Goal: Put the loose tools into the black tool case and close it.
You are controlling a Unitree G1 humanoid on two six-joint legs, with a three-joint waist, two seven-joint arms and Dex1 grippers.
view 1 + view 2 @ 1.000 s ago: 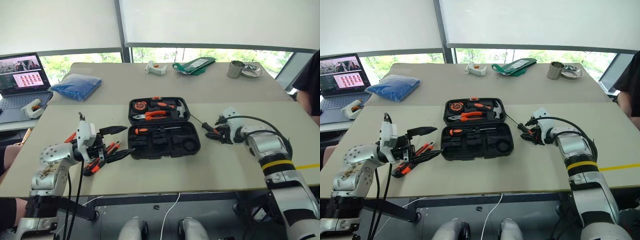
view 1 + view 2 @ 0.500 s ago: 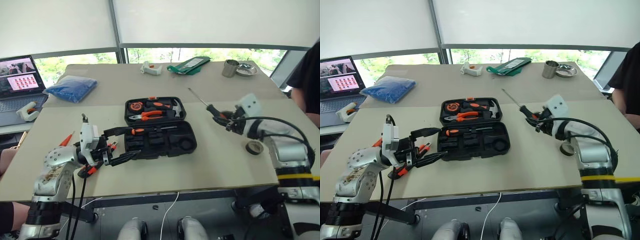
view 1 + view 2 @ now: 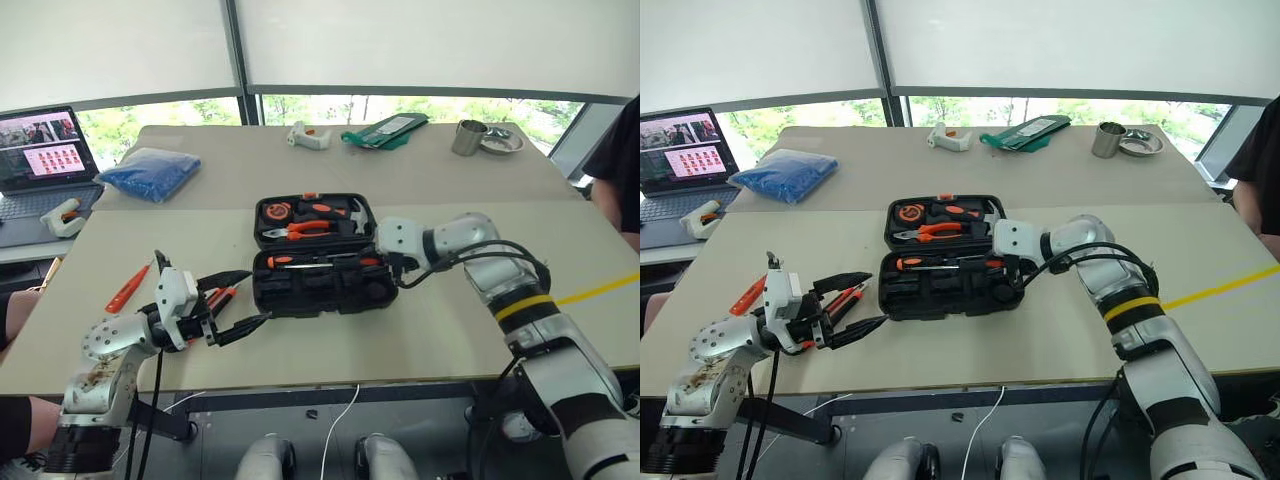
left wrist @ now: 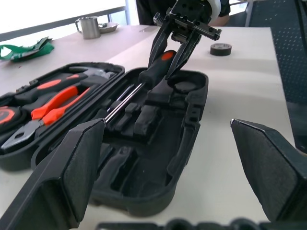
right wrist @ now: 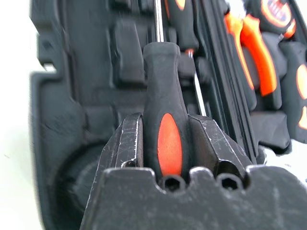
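Beige tabletop runs from the near edge back to a second table under the bright windows. Nearest, at the left, the left gripper hovers just above the surface with its jaws spread wide and nothing between them, pointing toward the black tool case. Beside those jaws lie two loose tools: a black-and-orange one partly hidden by the fingers, and farther left a slim all-orange driver flat on the tabletop.

At the centre the black tool case lies open, its lid half toward the windows holding orange-handled pliers, a tape measure and a hammer. The near half has moulded slots, one already filled by an orange-tipped driver. The right gripper reaches in over the right end of this near half, its jaws clamped on the black-and-orange handle of a second screwdriver; the shaft points along the slots toward the left of the case, angled down into it. In the left wrist view a small black tape roll lies on the tabletop beyond the case, well apart from it.

Farther back stand a laptop, a blue bag, a white gun-shaped item, a green pouch and a metal cup.
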